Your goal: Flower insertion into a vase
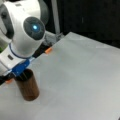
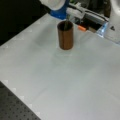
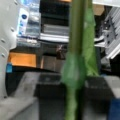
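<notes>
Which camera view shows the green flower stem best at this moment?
The wrist view: the green flower stem with its leaf fills the frame, running top to bottom between the gripper's dark fingers. In a front view only a thin sliver shows inside the dark brown wood-look cylinder vase. In a front view the arm hides it.

Pale grey-white table (image 1: 82, 82) fills both front views; brown wood-look vase (image 2: 65, 36) stands upright on it – near a front view's top, just right of centre; small orange piece (image 2: 81, 28) lies just beyond, by table's far edge.
</notes>
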